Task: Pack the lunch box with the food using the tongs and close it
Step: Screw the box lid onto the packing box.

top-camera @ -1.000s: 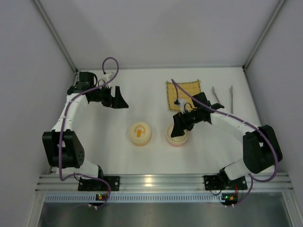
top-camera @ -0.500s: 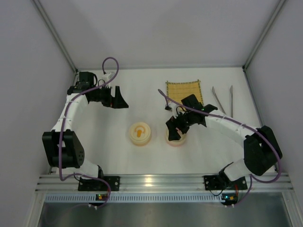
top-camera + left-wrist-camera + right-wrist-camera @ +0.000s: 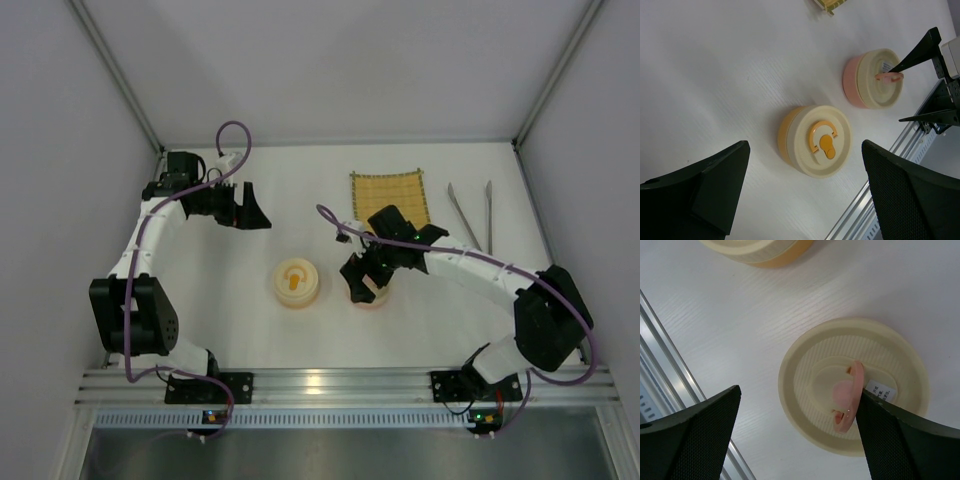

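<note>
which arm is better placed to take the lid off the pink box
Right. The right gripper hangs open over the pink box, one finger at the raised lid handle; the left gripper is off at the back left.

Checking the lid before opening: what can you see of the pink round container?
The pink round container, plastic by its look, stands upright on the white table. Its ridged cream lid is on, bearing a small white label. The lid's pink ring handle stands raised, with one of the fingers of the right gripper against it.
</note>
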{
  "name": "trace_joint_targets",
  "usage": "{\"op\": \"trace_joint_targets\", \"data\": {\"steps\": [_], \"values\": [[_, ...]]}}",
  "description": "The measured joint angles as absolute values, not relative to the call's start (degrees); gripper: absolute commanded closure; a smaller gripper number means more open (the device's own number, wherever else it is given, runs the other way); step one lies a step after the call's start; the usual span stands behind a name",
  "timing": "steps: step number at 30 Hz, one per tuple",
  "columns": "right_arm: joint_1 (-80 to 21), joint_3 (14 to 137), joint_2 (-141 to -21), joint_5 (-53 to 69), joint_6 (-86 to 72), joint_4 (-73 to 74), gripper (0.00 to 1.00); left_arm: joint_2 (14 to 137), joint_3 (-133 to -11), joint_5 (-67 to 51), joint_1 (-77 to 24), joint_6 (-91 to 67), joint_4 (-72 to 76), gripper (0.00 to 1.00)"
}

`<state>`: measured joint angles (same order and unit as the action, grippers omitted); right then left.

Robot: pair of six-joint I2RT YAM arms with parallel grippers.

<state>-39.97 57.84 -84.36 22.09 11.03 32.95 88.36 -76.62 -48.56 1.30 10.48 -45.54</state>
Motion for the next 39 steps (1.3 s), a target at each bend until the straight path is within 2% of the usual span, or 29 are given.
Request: {"op": "trace_joint_targets", "data": {"steps": [11,16,24,30,34,39], "values": [[-37.93,60.99,-87.92,30.02,14.02,34.96,0.1,88.33,-76.62,-48.56,1.32,10.7,-45.78,0.02],[-31.48,63.35,-91.57,40.25,15.68,38.06,0.15,88.25,-76.62,-48.56,1.32,10.68,-45.93,0.02],[-22.09,67.83,-98.21,52.99,19.55,44.84,0.17,88.23,-76.62,-48.6,1.32,10.66,-45.91,0.02],[-20.71,68.79,-99.74,56.38,23.11,49.12,0.2,88.23,-76.62,-48.6,1.32,10.66,-45.91,0.02],[-20.43,69.08,-99.98,56.99,24.43,51.81,0.26,88.23,-76.62,-48.62,1.32,10.63,-45.89,0.02],[-18.94,71.37,-100.44,58.11,25.5,53.76,0.26,88.23,-76.62,-48.64,1.32,10.61,-45.89,0.02]]}}
